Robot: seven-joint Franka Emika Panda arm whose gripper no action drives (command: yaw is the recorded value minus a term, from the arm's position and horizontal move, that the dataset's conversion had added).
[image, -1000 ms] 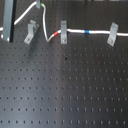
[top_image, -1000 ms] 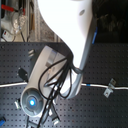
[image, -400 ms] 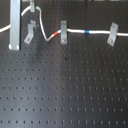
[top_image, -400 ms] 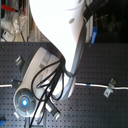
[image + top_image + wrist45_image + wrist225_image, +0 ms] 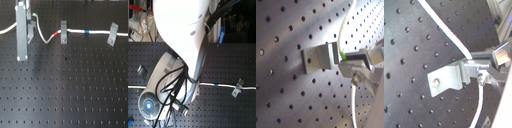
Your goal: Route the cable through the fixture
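Since a second ago my arm has slid toward the first exterior view's right and now stands over the leftmost fixture [image 5: 31,31], where earlier it hung a little nearer that view's left edge. My pincer [image 5: 358,64] sits right at that slanted grey clip, fingertips against its edge in both wrist views, but whether the fingers are closed on the cable [image 5: 77,31] or merely beside it I cannot tell. From that clip the white cable sags, then rises to the middle clip [image 5: 64,33], its red-orange band [image 5: 56,34] just before it, and runs on past the blue band [image 5: 88,32] to the far clip [image 5: 112,34]. On the other side of the leftmost fixture the cable trails off toward the first exterior view's left edge. All three clips stand on the black perforated bench [image 5: 70,85]; in the second wrist view the cable passes just beside the leftmost fixture's end
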